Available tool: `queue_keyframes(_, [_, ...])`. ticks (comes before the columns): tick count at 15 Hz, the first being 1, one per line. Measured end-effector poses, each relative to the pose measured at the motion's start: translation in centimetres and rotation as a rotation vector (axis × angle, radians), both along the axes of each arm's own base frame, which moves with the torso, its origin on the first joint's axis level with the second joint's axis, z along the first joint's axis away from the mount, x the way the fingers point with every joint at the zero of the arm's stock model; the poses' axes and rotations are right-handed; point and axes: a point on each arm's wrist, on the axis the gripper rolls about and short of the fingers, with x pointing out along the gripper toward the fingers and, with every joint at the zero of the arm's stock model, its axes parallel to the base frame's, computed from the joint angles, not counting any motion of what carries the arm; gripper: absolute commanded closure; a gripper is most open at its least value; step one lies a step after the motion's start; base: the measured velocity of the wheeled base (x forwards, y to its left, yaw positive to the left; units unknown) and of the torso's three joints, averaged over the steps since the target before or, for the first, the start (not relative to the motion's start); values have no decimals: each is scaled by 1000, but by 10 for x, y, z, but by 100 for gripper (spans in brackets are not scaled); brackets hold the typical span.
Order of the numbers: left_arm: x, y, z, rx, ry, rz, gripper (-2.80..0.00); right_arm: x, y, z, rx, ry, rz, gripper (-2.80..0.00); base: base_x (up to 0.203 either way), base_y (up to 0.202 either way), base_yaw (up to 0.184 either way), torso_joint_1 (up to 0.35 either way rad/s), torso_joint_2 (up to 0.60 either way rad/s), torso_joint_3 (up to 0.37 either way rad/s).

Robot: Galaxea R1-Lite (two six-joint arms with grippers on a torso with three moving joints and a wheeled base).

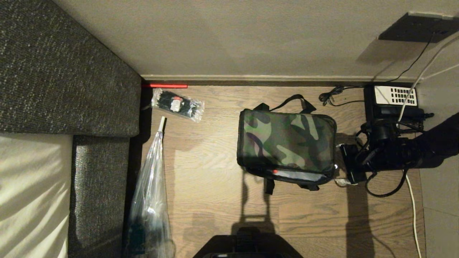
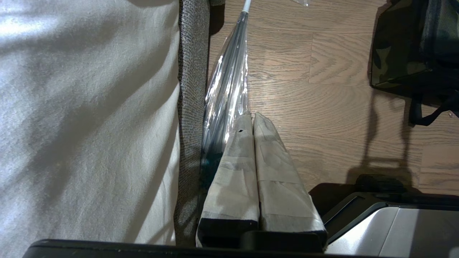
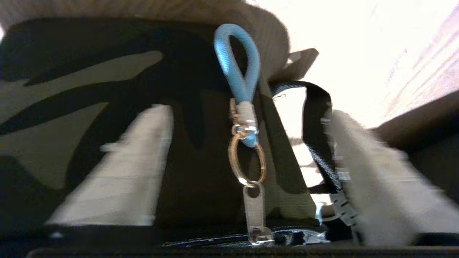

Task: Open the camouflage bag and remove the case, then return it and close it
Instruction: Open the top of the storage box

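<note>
One boxy, structured camouflage bag [image 1: 287,141] sits on the wood floor [image 1: 215,200]; at its 3 o'clock the right gripper [image 3: 247,165], fingers spread wide, frames the blue zipper loop [image 3: 238,61] – pull there, I think

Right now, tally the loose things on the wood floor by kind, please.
Camouflage bag: 1
Black desk telephone: 1
Clear-wrapped umbrella: 1
Clear packet of black ties: 1
Red stick by the skirting: 1
Total: 5

surface: wooden floor [image 1: 215,200] | on it: camouflage bag [image 1: 287,143], wrapped umbrella [image 1: 150,186], telephone [image 1: 392,102]
</note>
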Motion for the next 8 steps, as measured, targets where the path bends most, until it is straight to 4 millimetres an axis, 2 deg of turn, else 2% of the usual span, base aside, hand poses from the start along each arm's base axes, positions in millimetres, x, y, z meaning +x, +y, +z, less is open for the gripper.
queue_keyframes(8, [0,0,0,0,0,0,0,5,-1,8,125,-4,-53,0,0,0,0,0,0,0])
